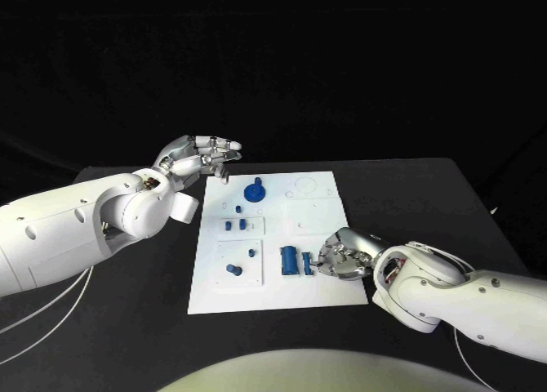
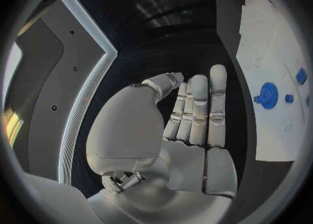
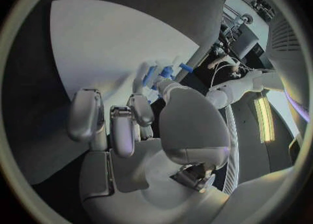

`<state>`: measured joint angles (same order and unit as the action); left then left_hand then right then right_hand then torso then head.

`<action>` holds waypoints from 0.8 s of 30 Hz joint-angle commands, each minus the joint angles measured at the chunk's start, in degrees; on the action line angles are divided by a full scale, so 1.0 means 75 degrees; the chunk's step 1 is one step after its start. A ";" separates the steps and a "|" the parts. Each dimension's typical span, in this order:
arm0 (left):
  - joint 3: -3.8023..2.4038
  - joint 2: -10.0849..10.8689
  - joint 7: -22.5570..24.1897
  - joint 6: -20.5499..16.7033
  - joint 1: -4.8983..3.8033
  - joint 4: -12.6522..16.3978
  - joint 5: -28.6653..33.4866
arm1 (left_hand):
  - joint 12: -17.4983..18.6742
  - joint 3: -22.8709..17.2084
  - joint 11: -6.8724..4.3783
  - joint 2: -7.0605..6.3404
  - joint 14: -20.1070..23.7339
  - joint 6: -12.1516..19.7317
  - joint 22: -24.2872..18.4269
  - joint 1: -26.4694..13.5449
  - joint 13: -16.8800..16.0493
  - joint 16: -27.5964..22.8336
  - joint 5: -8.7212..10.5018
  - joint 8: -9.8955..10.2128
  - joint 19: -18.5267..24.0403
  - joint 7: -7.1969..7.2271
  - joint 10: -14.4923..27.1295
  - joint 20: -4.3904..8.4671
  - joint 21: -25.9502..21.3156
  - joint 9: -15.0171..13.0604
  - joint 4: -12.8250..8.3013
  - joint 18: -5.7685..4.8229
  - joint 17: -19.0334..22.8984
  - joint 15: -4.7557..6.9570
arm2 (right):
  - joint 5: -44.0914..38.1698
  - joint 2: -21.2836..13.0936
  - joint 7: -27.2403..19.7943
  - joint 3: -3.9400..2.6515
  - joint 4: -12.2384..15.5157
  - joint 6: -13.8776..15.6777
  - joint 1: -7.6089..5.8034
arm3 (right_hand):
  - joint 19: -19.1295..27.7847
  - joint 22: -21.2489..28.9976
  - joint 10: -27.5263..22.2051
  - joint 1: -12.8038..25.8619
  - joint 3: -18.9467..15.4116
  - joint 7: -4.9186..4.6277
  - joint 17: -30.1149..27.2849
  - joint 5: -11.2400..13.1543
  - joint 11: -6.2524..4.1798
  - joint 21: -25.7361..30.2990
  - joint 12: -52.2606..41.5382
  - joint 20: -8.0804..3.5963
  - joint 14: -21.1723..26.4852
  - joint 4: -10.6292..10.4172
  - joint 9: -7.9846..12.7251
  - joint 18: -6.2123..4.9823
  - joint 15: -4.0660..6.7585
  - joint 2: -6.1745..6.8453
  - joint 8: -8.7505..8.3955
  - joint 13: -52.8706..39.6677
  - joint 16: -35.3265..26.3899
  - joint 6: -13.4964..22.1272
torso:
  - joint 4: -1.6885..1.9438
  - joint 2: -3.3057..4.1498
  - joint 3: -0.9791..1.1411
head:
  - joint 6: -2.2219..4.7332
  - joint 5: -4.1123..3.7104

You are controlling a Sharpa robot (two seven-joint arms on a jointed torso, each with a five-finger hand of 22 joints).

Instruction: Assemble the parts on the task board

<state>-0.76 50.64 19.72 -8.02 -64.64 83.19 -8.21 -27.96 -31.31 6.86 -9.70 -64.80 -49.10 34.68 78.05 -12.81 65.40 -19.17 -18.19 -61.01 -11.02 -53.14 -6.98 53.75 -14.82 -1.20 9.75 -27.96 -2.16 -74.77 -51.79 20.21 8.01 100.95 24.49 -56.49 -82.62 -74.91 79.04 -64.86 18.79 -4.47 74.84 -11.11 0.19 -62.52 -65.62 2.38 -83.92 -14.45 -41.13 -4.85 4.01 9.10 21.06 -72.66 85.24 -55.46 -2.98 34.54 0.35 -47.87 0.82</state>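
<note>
Your right hand (image 1: 342, 255) is at the near right edge of the white board (image 1: 326, 286), fingers curled. There is a small blue piece beside the large blue cylinder (image 1: 296, 261) just to its left. Whether the hand holds that piece at all, and how firmly, you cannot tell, since the thumb and palm cover too much.

Your left hand (image 1: 198, 157) hovers off the far left corner of the board, fingers straight and loosely together, holding nothing; it seems parked clear so the right has room.

The other pieces sit on the board: a round blue disc (image 1: 257, 193) near the far end, small pegs (image 1: 236, 226) in the middle and one small blue piece (image 1: 233, 268) nearer you. The sockets are faint outlines on the white, too pale to read.
</note>
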 commanded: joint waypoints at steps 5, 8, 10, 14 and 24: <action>-0.0004 -0.0042 0.0158 0.0060 0.0092 -0.0052 0.0144 | -0.0049 0.0005 0.0005 -0.0007 0.0081 0.0071 -0.0001 -0.0127 0.0012 0.0023 -0.0031 -0.0041 0.0038 0.0009 0.0043 -0.0029 -0.0027 0.0019 0.0073 0.0111 0.0020 0.0000 | 0.2790 -0.0057 -0.2928 -0.0023 -0.0302 0.0795 -0.0314 | 0.0428 -0.0835 -0.0709 -0.0624 -0.0064 -0.0227 -0.0714 -0.0040 0.0175 0.1302 0.0977 0.0135 -0.0229 0.0117 0.0086 -0.0172 -0.0203 -0.0126 -0.0298 0.0679 -0.0370 0.0514 | -0.0006 -0.0127 -0.0022 | 0.0117 -0.0012; -0.0004 -0.0079 0.0208 0.0039 0.0149 -0.0093 0.0208 | -0.0069 0.0036 0.0007 -0.0027 0.0160 0.0097 -0.0023 -0.0194 0.0020 -0.0015 -0.0023 -0.0059 0.0093 0.0009 0.0056 -0.0043 -0.0076 0.0027 0.0119 0.0111 0.0047 -0.0011 | 0.3947 0.0010 -0.3770 -0.0025 -0.0634 0.0715 -0.0441 | 0.0650 -0.0655 -0.1019 -0.0874 -0.0030 -0.0301 -0.1029 0.0025 0.0244 0.1962 0.1351 0.0194 -0.0123 0.0225 0.0101 -0.0266 -0.0262 -0.0166 -0.0380 0.0969 -0.0543 0.0665 | 0.0004 -0.0194 -0.0036 | 0.0175 -0.0018; -0.0004 -0.0124 0.0256 0.0014 0.0206 -0.0152 0.0267 | -0.0110 0.0092 0.0024 -0.0064 0.0496 0.0148 -0.0123 -0.0256 0.0042 -0.0254 -0.0014 -0.0100 0.0315 -0.0001 0.0086 -0.0074 -0.0289 0.0044 0.0183 0.0107 0.0177 -0.0040 | 0.4908 0.0109 -0.4290 -0.0028 -0.0990 0.0598 -0.0519 | 0.1011 -0.0369 -0.1585 -0.0964 -0.0027 -0.0362 -0.1712 0.0055 0.0302 0.2974 0.2147 0.0250 0.0126 0.0249 0.0101 -0.0408 -0.0318 -0.0182 -0.0425 0.1563 -0.0907 0.0762 | 0.0015 -0.0265 -0.0049 | 0.0197 -0.0024; -0.0004 -0.0232 0.0422 -0.0113 0.0338 -0.0318 0.0444 | -0.0006 0.0210 0.0122 -0.0126 0.1275 0.0244 -0.0433 -0.0319 0.0194 -0.0974 -0.0005 -0.0163 0.0911 -0.0067 0.0272 -0.0197 -0.0918 0.0090 0.0324 0.0087 0.0593 -0.0175 | 0.6543 0.0376 -0.4957 -0.0037 -0.1766 0.0329 -0.0603 | 0.2133 0.0734 -0.2817 -0.1277 0.0146 -0.0586 -0.4684 0.0052 0.0528 0.5762 0.3643 0.0471 0.1486 0.0360 0.0103 -0.0720 -0.0534 -0.0194 -0.0470 0.2945 -0.2889 0.1213 | 0.0021 -0.0410 -0.0073 | 0.0349 -0.0018; -0.0005 -0.0689 0.1086 -0.0700 0.0597 -0.1139 0.1252 | 0.1271 0.0313 0.0429 -0.0168 0.2524 0.0689 -0.2196 -0.0207 0.1226 -0.4635 -0.0005 -0.0333 0.2302 -0.0237 0.0267 -0.0968 -0.3914 0.0319 0.0697 0.0062 0.2270 -0.0842 | 0.8895 0.1251 -0.5964 -0.0106 -0.3785 -0.0381 -0.0650 | 0.3538 0.2789 -0.3546 -0.1338 0.0880 -0.0996 -0.6774 0.0228 0.1104 0.7809 0.6185 0.1145 0.3626 0.0392 0.1131 -0.0715 -0.1186 -0.0028 -0.1073 0.6174 -0.6239 0.1370 | -0.0016 -0.0620 -0.0062 | 0.1004 -0.0009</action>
<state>-0.75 45.77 23.90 -10.55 -60.21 74.98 -2.94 -18.98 -28.93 10.30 -10.88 -45.75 -44.11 19.01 76.15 -3.95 31.81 -19.17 -20.50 -43.68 -11.42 -50.81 -13.71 25.61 -12.52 3.89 9.74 -11.34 -8.15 -17.47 -42.62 -18.96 7.25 73.29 25.65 -61.37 -56.38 -54.74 52.36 -75.04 25.10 -11.49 24.62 -9.53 8.05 -4.68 -19.89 10.74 -57.04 -11.55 -33.06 -9.74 -4.79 8.38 13.25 -27.44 39.43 -44.83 -2.94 30.53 -0.23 -41.64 0.72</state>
